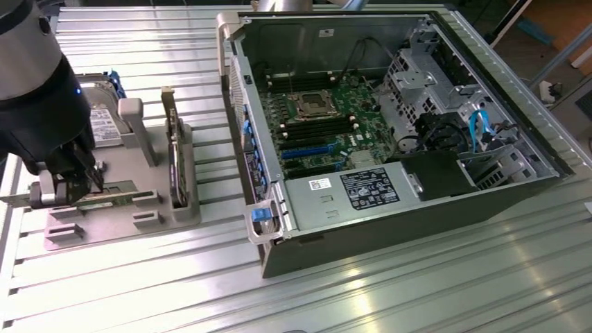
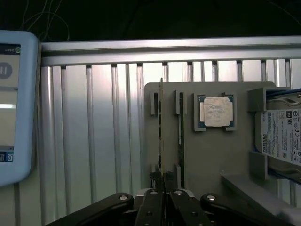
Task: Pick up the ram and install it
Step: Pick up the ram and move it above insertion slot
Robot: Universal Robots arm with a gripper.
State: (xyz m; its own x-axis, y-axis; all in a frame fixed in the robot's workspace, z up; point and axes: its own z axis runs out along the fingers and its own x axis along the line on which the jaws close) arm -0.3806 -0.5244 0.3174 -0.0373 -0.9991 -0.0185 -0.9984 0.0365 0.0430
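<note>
Claw (image 2: 162,178): drawn in narrow, pinching the thin top edge of the ram (image 2: 161,127), around the middle of the stick.
Ram: held in the claw, lifted out of the grey holder (image 2: 207,160); the holder's outermost slot row is empty.
Twin stick (image 2: 181,120): in the holder's next slot row, just beside the empty one.
Processor chip (image 2: 216,111): in a recess of the holder, beyond the twin stick.
Risk, tilt: a narrow pinch may let the ram pivot and bind in the motherboard's slot.
Risk, slip: the edge held is thin, so the board could slide out of the pads.
Risk, neighbour: the ram hangs near the twin stick, so any dip may knock it.
</note>
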